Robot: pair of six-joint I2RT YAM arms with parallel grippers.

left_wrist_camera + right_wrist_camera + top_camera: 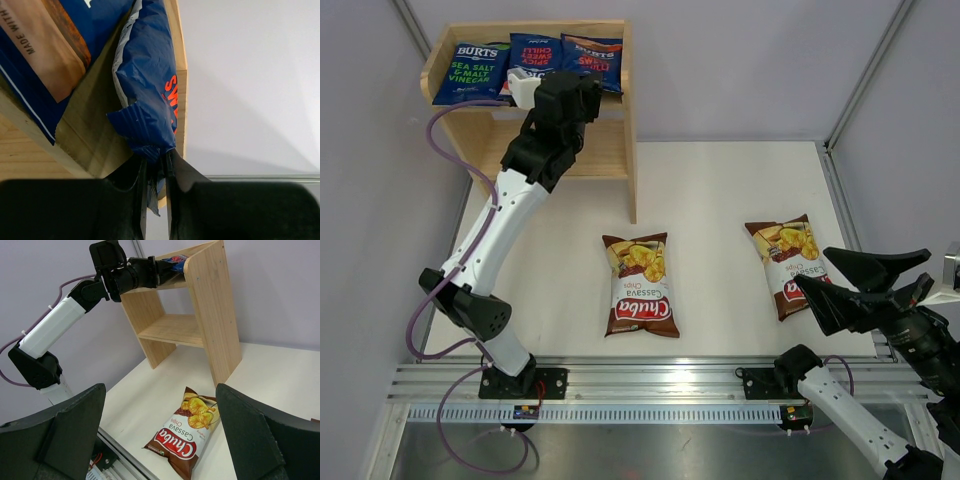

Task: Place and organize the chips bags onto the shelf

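Note:
The wooden shelf [612, 150] stands at the back left, with three blue Burts chips bags along its top tier: a green-lettered one [472, 72], a middle one [534, 56] and a red-lettered one [596, 55] at the right end. My left gripper [156, 165] is shut on the bottom seam of that right-end bag [147, 90], which lies against the shelf's side panel [179, 95]. Two Chuba bags lie flat on the table, one in the middle [640, 285] and one to the right [782, 250]. My right gripper [812, 267] hovers open by the right one, holding nothing.
The shelf's lower tier [172, 329] shows bare wood. In the right wrist view the middle Chuba bag [192, 432] lies between my right gripper's [160, 390] fingers' lines of sight. The left arm [495, 225] stretches from its base to the shelf front. A metal rail [650, 375] runs along the near edge.

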